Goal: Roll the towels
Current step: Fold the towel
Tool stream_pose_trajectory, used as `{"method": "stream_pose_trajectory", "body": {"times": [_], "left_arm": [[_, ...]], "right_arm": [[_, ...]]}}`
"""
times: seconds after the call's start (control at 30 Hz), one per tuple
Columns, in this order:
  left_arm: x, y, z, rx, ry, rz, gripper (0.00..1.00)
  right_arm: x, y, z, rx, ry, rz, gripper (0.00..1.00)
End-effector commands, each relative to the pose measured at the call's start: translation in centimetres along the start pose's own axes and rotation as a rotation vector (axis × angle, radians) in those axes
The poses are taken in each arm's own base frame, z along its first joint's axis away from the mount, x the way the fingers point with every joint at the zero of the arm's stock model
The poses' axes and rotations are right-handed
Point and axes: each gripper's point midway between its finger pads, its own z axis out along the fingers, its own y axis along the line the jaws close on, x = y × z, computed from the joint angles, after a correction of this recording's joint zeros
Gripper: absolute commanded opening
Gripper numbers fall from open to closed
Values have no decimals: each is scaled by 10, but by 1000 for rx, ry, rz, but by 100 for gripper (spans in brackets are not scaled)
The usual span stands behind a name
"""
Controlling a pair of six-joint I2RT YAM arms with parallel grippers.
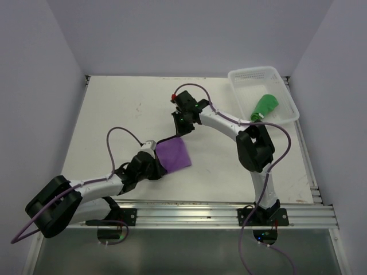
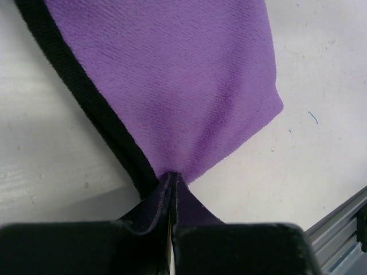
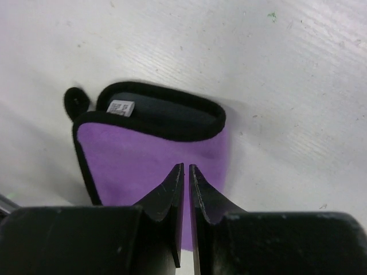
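Note:
The purple towel [image 1: 173,154] lies on the table between the arms, its black edging showing. My left gripper [image 1: 157,167] is shut on its near corner; in the left wrist view the cloth [image 2: 172,80] fans out from the closed tips [image 2: 172,175]. My right gripper [image 1: 182,125] hangs over the towel's far edge, jaws together with only a thin slit, holding nothing [image 3: 186,167]. In the right wrist view the far end of the towel [image 3: 143,160] is folded over, showing its black back and a white label [image 3: 120,107]. The green towel [image 1: 265,106] lies rolled in the basket.
The white lattice basket [image 1: 252,75] stands at the back right of the table. An aluminium rail [image 1: 229,212] runs along the near edge and also shows in the left wrist view [image 2: 344,229]. Purple cables loop above both arms.

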Motion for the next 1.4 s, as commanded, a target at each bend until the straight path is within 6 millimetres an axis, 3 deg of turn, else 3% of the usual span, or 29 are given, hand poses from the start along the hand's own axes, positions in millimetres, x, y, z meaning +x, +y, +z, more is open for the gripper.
{"method": "stream_pose_trajectory", "body": {"times": [0.0, 0.23, 0.33, 0.43, 0.6, 0.67, 0.7, 0.77, 0.8, 0.87, 0.9, 0.93, 0.97, 1.0, 1.03, 1.07, 1.1, 1.13, 1.17, 1.2, 1.27, 1.3, 1.37], "left_arm": [[13, 14, -5, -54, 10, -23, 0], [23, 16, -14, -50, 16, -34, 0], [28, 18, -18, -52, 18, -33, 0], [32, 20, -21, -53, 20, -33, 0], [37, 25, -27, -62, 25, -26, 0], [33, 23, -30, -52, 8, -24, 0], [27, 18, -31, -42, -5, -22, 0], [20, 15, -37, -53, -16, -5, 1], [5, 1, -41, -22, -46, -2, 4], [-5, -7, -46, -22, -55, 23, 18], [-21, -24, -51, 7, -83, 27, 23], [-27, -29, -53, 8, -84, 39, 29], [-31, -30, -55, -10, -78, 66, 40], [-50, -48, -59, 8, -101, 84, 44], [-57, -55, -61, 8, -104, 120, 48], [-65, -57, -63, -11, -108, 141, 59], [-84, -74, -67, 5, -137, 161, 67], [-94, -81, -69, 6, -152, 206, 78], [-104, -78, -70, -45, -165, 220, 99], [-122, -92, -71, -50, -192, 233, 100], [-137, -97, -69, -69, -194, 282, 100], [-151, -109, -71, -49, -212, 283, 100], [-153, -110, -54, -33, -135, 308, 100]], "right_arm": [[10, -2, 11, -6, 39, -2, 12], [39, -15, 55, -3, 127, 16, 11], [40, -15, 54, -2, 122, 20, 11], [30, -10, 39, -11, 91, 12, 13], [13, 5, -12, -45, 21, -22, 22], [14, 7, -29, -60, 1, -26, 31], [7, 13, -50, -80, -45, -31, 33], [16, 11, -61, -74, -52, -25, 36], [12, 11, -80, -74, -95, -12, 37], [26, 3, -85, -53, -106, 11, 40], [30, 0, -89, -49, -118, 48, 41], [47, -3, -94, -72, -109, 71, 42], [46, 2, -96, -123, -137, 90, 43], [49, 1, -98, -156, -145, 156, 43], [70, -2, -99, -198, -128, 191, 44], [63, 3, -99, -248, -187, 204, 44], [65, 1, -100, -270, -202, 254, 46], [81, -4, -91, -270, -181, 275, 47], [79, -1, -94, -300, -204, 275, 47], [83, -2, -90, -304, -196, 280, 47], [93, -5, -79, -310, -172, 286, 48], [95, -6, -76, -307, -170, 296, 48], [95, -5, -70, -329, -176, 295, 48]]}}
